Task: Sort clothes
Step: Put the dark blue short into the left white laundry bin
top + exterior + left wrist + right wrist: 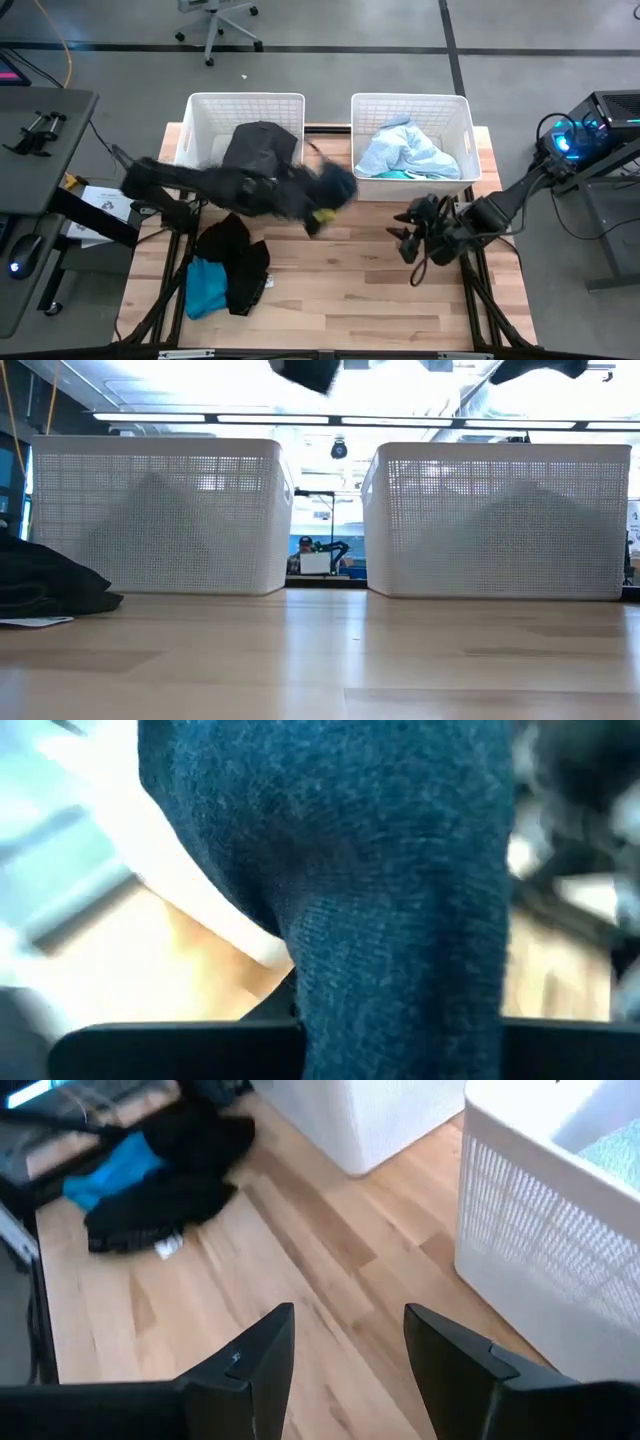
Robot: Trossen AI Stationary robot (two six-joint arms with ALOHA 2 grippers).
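Hanging from the left end effector [318, 205], a navy garment [325, 185] is pinched and dangles above the tabletop [350, 290], just in front of the gap between the two baskets. The dark-filled left basket [246, 100] lies level with the pale-filled right basket [410, 100]. The right end effector [345, 1355] waits spread over bare wood; a black and turquoise pile [228, 268] lies unsorted.

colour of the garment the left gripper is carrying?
Navy blue: a knit fabric garment, shown best in the left wrist view, held in the left gripper.
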